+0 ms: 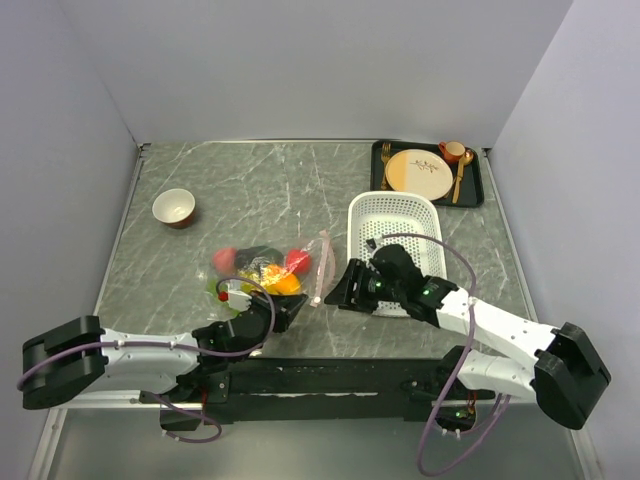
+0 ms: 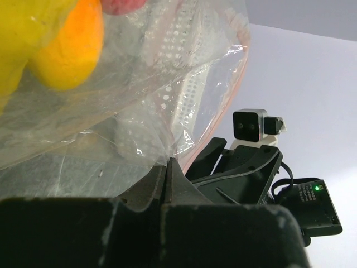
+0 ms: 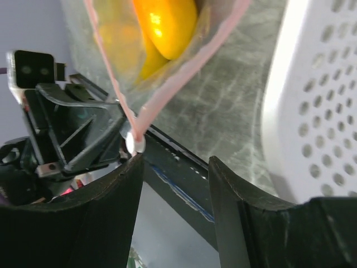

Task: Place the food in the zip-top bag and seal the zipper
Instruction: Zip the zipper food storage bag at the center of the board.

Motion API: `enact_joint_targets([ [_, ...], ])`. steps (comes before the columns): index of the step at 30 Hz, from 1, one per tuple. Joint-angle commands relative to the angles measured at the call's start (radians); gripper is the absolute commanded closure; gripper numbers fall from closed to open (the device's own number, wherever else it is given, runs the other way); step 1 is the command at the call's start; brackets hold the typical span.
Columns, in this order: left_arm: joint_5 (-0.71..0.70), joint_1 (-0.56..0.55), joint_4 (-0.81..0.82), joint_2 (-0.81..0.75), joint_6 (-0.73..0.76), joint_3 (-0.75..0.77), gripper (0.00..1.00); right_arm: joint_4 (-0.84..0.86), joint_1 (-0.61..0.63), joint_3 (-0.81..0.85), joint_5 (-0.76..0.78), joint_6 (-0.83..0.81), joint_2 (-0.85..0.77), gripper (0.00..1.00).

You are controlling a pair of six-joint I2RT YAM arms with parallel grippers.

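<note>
Clear, crinkly plastic is what I am handling: the zip-top bag (image 1: pixel 250 258) lies left of centre on the table, just ahead of both arms. The food (image 1: pixel 272 278), toy fruits in orange, yellow, red and green, is bunched in it. From above I cannot tell whether every piece is fully inside.

The zipper (image 1: pixel 322 262), a narrow pale pink strip, runs along the bag's right edge. In the right wrist view its two tracks spread into a V, so I judge the mouth is unsealed. They meet at a small white nub (image 3: pixel 135 144).

My left gripper (image 2: pixel 167 168) has its fingers together, pinching the bag's near corner. My right gripper (image 3: pixel 175 164) has its fingers apart, with the nub just beyond one fingertip and nothing clamped.

To seal well, I would keep the left pinch firm as an anchor. I would close the right fingers squarely across both tracks beside the nub, then draw along the strip away from the arms, holding it taut and flat. The orange fruit sits near the mouth, so I would watch that it does not wedge between the tracks.

The table (image 1: pixel 200 180) is grey marbled stone, boxed in by plain pale walls. A white perforated basket (image 1: pixel 360 225) stands just beside the right arm and limits my swing there. Further back are a dark tray (image 1: pixel 478 190) holding a cream plate (image 1: pixel 420 173), and a small bowl (image 1: pixel 174 207).
</note>
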Motion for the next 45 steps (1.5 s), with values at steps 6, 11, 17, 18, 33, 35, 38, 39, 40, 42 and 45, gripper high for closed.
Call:
enact_joint_targets([
  [6,-0.038,0.003,-0.003,-0.029,0.01,-0.013,0.99,0.107,0.02,0.04,-0.033,0.03,0.032,0.44],
  [11,-0.033,0.001,0.005,-0.017,0.015,-0.005,0.99,0.135,0.024,0.042,-0.049,0.041,0.042,0.45],
  [17,-0.03,0.003,0.014,-0.002,0.017,-0.001,0.99,0.168,0.034,0.05,-0.059,0.043,0.075,0.48],
  [18,-0.028,0.003,0.017,0.001,0.017,-0.001,0.99,0.173,0.037,0.05,-0.066,0.044,0.086,0.48],
  [33,-0.022,0.003,0.032,0.014,0.013,-0.002,0.99,0.228,0.046,0.077,-0.079,0.032,0.157,0.63],
  [35,-0.024,0.003,0.031,0.014,0.012,-0.002,0.99,0.235,0.046,0.08,-0.085,0.033,0.161,0.68],
  [38,-0.024,0.003,0.032,0.012,0.007,-0.007,0.99,0.233,0.046,0.079,-0.086,0.036,0.158,0.73],
  [39,-0.025,0.003,0.032,0.012,0.007,-0.005,0.99,0.231,0.046,0.077,-0.086,0.038,0.155,0.73],
  [40,-0.027,0.003,0.031,0.011,0.006,-0.008,0.99,0.228,0.046,0.077,-0.086,0.036,0.154,0.73],
  [42,-0.03,0.003,0.029,0.011,0.006,-0.008,0.99,0.222,0.046,0.079,-0.092,0.035,0.154,0.67],
  [45,-0.03,0.001,0.028,0.008,0.003,-0.01,0.99,0.215,0.046,0.073,-0.092,0.036,0.143,0.64],
])
